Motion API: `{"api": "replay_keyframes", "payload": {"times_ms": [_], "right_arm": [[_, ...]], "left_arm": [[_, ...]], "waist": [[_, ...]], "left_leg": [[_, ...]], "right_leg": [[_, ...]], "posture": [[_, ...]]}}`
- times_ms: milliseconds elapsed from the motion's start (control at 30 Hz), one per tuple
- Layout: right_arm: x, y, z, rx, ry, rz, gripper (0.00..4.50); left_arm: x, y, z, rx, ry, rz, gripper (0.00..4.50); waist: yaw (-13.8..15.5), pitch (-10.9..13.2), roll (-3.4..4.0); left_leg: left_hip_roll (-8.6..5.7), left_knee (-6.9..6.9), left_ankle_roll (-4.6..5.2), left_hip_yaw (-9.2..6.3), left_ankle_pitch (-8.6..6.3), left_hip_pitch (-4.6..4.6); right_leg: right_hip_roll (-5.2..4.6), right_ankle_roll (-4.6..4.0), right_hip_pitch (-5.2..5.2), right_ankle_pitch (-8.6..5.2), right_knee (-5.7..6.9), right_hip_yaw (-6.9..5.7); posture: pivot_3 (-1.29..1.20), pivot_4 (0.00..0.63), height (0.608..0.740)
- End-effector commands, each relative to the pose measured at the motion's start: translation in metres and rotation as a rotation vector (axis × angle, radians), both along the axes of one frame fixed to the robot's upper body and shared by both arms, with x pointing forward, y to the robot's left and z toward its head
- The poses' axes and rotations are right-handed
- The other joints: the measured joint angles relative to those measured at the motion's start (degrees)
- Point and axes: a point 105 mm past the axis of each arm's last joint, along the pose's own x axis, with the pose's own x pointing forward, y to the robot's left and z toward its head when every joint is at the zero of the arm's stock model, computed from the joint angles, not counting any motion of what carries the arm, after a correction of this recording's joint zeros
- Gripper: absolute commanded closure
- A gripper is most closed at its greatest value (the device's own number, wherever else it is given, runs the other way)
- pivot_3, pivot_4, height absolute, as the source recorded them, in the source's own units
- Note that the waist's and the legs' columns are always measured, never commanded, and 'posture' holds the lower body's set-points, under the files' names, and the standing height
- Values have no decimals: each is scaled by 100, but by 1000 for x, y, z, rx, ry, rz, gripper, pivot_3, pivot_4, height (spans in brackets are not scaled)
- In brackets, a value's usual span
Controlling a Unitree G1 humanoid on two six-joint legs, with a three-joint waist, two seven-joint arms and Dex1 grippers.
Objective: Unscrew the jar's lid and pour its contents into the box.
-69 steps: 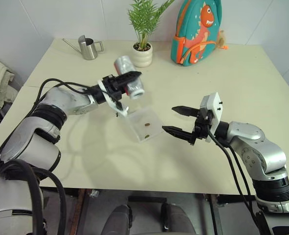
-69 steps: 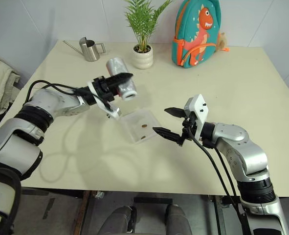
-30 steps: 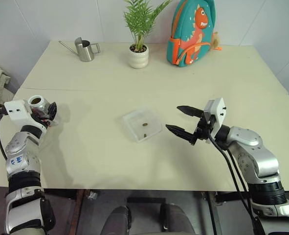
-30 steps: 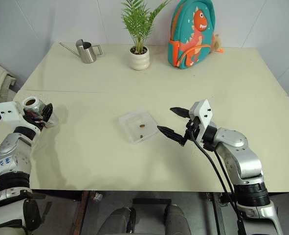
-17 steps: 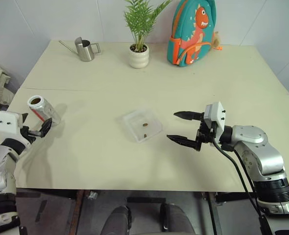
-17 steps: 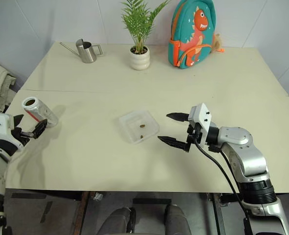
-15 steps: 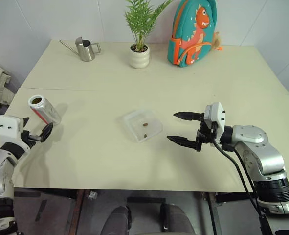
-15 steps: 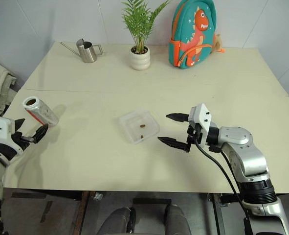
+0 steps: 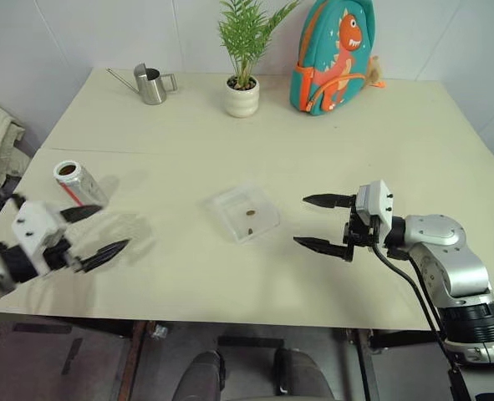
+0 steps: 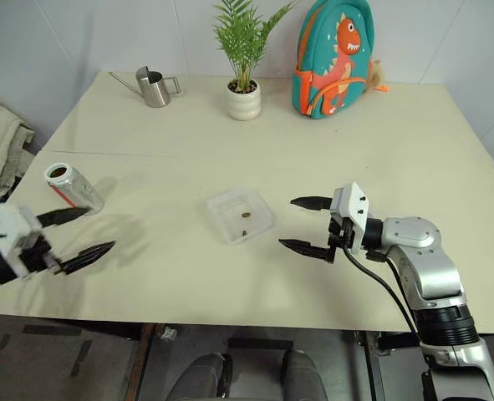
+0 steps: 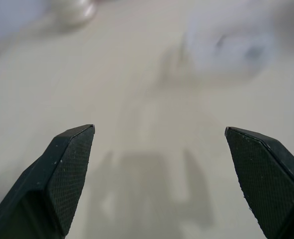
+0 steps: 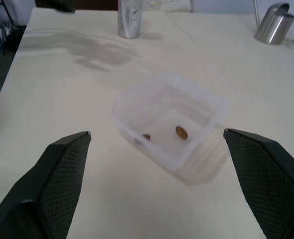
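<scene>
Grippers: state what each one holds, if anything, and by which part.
Nothing is held. The left gripper and right gripper are both open over the table; the jar stands apart, untouched.

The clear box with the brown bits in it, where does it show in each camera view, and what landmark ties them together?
Left eye view: the box at table centre.
Right eye view: the same spot.
Left wrist view: a pale blur ahead of the fingers, too blurred to name.
Right wrist view: directly ahead, between the fingers.
Shared landmark: the steel watering can, at the table's far edge in the eye views and beyond the box in the right wrist view.
</scene>
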Motion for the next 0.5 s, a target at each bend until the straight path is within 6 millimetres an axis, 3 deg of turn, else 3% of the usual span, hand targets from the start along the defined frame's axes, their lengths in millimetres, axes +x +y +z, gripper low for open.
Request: {"api": "replay_keyframes", "payload": {"times_ms": [33,200,500], "right_arm": [[4,-14,21,36,-35,-33,0],[4,-21,25,7,-46,-62,0],[3,-30,23,13,-61,-146,0]], "left_arm": [[2,-31,3,-37,15,-123,28],[16,-47,4,-46,51,-222,28],[28,-47,6,-56,23,-210,28]], "waist": [[-45,1,2],[-68,1,2],[-20,1,1]], "left_leg": [[0,-3,0,6,0,5],[14,-3,-4,28,-3,16],[22,2,-2,50,-7,30]], "right_leg": [[4,1,0,0,0,-5],[47,2,-2,0,9,-2],[54,1,2,0,10,15]], "posture": [[0,150,740],[0,150,740],[0,150,740]]}}
